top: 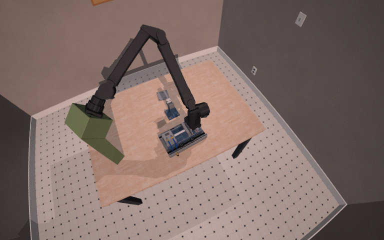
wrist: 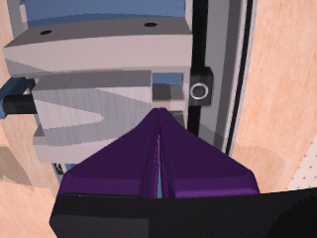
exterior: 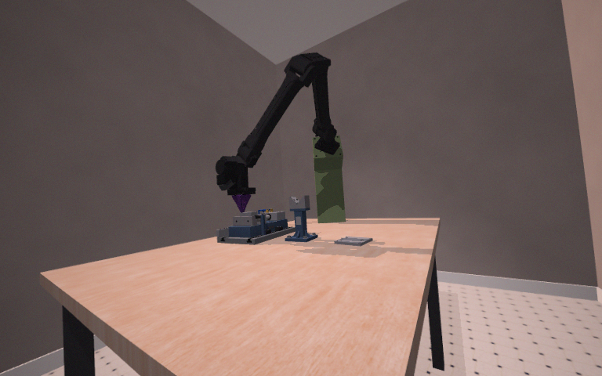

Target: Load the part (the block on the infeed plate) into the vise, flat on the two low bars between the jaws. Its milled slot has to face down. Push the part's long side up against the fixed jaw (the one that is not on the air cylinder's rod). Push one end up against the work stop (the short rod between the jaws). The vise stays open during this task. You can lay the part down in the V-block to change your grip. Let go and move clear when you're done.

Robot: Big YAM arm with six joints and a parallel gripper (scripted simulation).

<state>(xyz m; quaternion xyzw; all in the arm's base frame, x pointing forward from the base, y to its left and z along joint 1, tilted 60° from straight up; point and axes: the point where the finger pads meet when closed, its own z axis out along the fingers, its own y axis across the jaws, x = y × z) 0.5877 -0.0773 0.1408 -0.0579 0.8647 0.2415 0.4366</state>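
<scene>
The part [wrist: 93, 126], as best I can tell, is the pale grey block lying in the vise [top: 198, 139] alongside the jaw with two holes. Its left end is close to the work stop [wrist: 198, 90], though I cannot tell whether it touches. I can't make out any block on the infeed plate [exterior: 353, 240]. I judge the part to be a rigid metal block, heavy for its size, with smooth faces that would slip in a light pinch. If I had to lift it, I'd take it across the long sides at mid-length. Where it lies, nudging its end or side looks the safer way. My gripper [wrist: 158, 118] hangs just above it with the purple fingers pressed together and nothing between them, so it serves only as a pusher. Room is tight low down between the vise jaws, the stop and the side rail. Straight up is open, and the V-block [exterior: 299, 202] stands well apart on the table [exterior: 266, 301].
</scene>
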